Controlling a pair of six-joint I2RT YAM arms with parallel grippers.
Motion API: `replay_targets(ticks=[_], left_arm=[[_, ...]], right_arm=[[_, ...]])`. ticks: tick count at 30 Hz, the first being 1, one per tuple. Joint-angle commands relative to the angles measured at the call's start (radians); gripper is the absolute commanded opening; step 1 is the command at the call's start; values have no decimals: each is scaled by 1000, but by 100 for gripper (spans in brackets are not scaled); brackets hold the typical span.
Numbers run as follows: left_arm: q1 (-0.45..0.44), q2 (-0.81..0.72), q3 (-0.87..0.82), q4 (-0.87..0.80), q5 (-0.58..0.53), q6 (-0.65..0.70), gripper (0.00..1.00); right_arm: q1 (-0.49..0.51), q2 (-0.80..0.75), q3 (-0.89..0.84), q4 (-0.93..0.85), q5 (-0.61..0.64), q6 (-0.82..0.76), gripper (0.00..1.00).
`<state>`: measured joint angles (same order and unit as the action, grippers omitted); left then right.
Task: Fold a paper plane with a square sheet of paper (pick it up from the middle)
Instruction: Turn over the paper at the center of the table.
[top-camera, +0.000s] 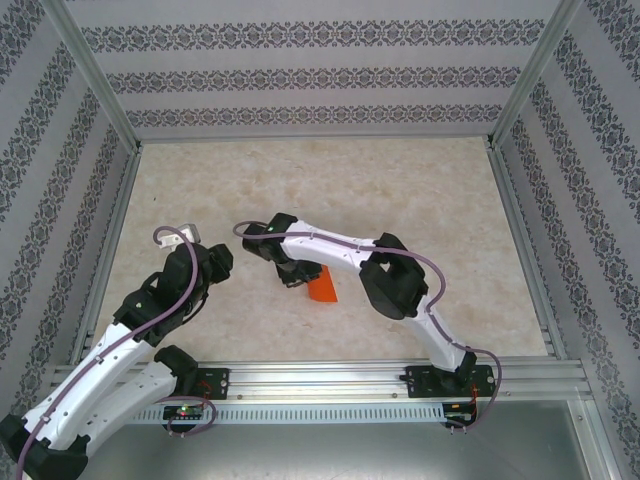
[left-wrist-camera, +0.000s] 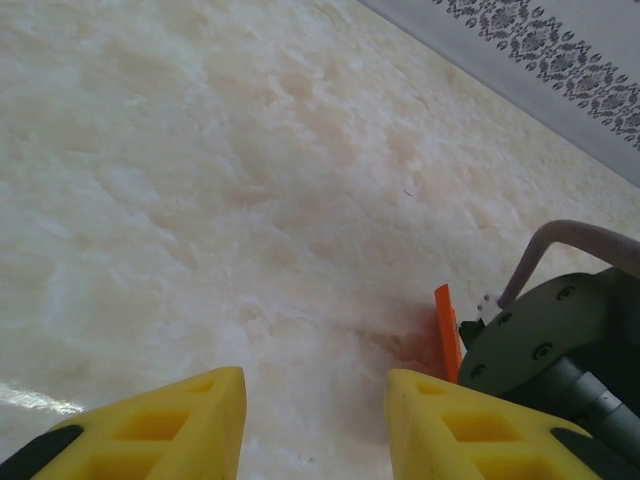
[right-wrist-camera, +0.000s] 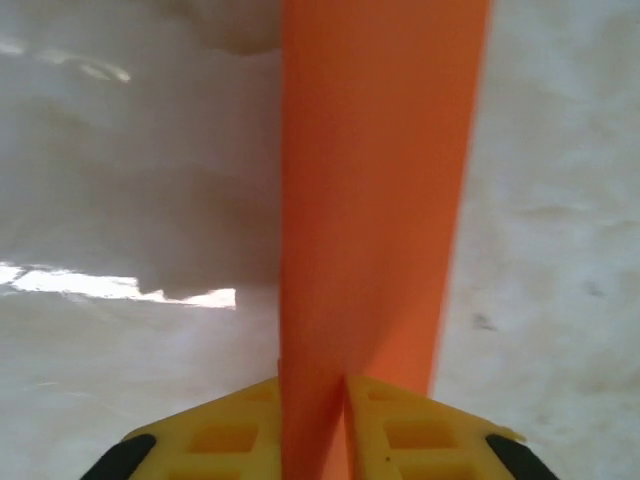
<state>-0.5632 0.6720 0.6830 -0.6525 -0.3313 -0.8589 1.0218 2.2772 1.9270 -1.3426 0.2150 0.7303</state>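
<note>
The far half of the counter (top-camera: 330, 180) is open right up to the walls (top-camera: 300, 80). Across the near middle stretches the right arm (top-camera: 345, 250), and the right claw (right-wrist-camera: 313, 385) pinches the upright paper (right-wrist-camera: 380, 200); both bar passage there. The left claw (left-wrist-camera: 315, 385), its jaws parted, has bare counter ahead, with the right arm and the paper's edge just to its right.

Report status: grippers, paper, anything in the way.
Left gripper open, empty, over the table. Right gripper shut on folded orange paper. Nothing seen in the way.
</note>
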Motion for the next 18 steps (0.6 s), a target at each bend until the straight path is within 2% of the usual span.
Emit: replay_targets(ticks=[1, 2, 4, 6, 8, 9, 10, 14, 18], left_arm=[[12, -6, -12, -48, -3, 0, 43], [12, -8, -12, -53, 6, 0, 43], [12, -8, -13, -58, 23, 4, 44], [14, -7, -14, -62, 48, 7, 45], [13, -1, -12, -64, 87, 18, 46], [14, 2, -6, -77, 106, 17, 46], [12, 3, -4, -88, 123, 16, 46], [14, 12, -9, -97, 254, 59, 48], [14, 25, -25, -124, 372, 85, 50]], right_arm=[[18, -8, 33, 93, -122, -5, 24], [21, -29, 20, 129, -141, -4, 26], [24, -99, -40, 227, -170, 8, 36], [23, -210, -160, 384, -213, 18, 37], [17, -321, -307, 529, -221, 57, 50], [9, -382, -394, 615, -244, 76, 50], [0, -424, -456, 675, -264, 88, 47], [18, -637, -658, 754, -109, 140, 47], [28, -844, -877, 753, -3, 223, 48]])
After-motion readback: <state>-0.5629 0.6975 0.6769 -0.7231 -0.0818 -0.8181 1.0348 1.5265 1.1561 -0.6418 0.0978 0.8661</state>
